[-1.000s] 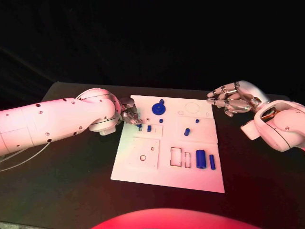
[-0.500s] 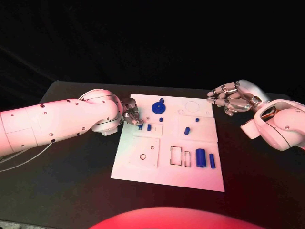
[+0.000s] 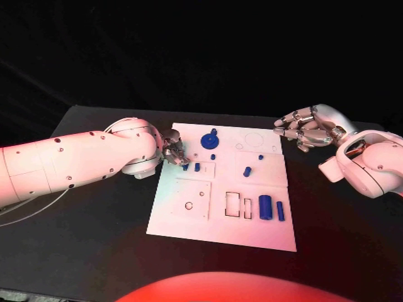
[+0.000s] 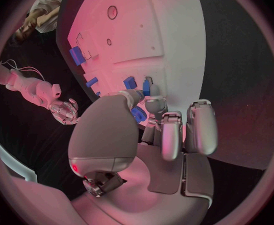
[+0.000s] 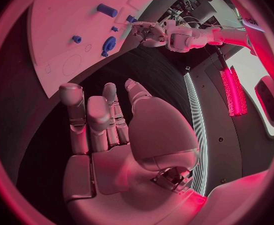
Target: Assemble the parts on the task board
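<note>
The task board [image 3: 221, 229] lies flat at the centre of the black counter [image 3: 92, 251], a white plate with outlined recesses and several blue parts. At the board's 11 o'clock corner stands a round blue part with a small knob [image 3: 209, 142], and a small blue peg [image 3: 213, 157] sits just below it. Toward the board's 9 o'clock edge a short blue part [image 3: 197, 168] stands upright beside another small blue part [image 3: 184, 167], which lies at the fingertips of the left hand [image 3: 172, 150]. In the left wrist view that hand's fingers [image 4: 164, 130] curl down onto the board's edge around a blue piece [image 4: 137, 115]; whether they actually grip it cannot be told. Near the board's centre lies a tilted blue part [image 3: 247, 172], with a tiny blue one [image 3: 259, 158] just beyond it at 1 o'clock. At the board's 4 o'clock region a thick blue cylinder [image 3: 265, 209] and a thin blue bar [image 3: 279, 212] lie side by side, next to two rectangular outlined slots [image 3: 232, 206]. The right hand [image 3: 306, 131] hovers off the board's 1 o'clock corner, above the counter, its fingers [image 5: 81, 120] loosely spread and slightly bent, holding nothing and touching nothing.
</note>
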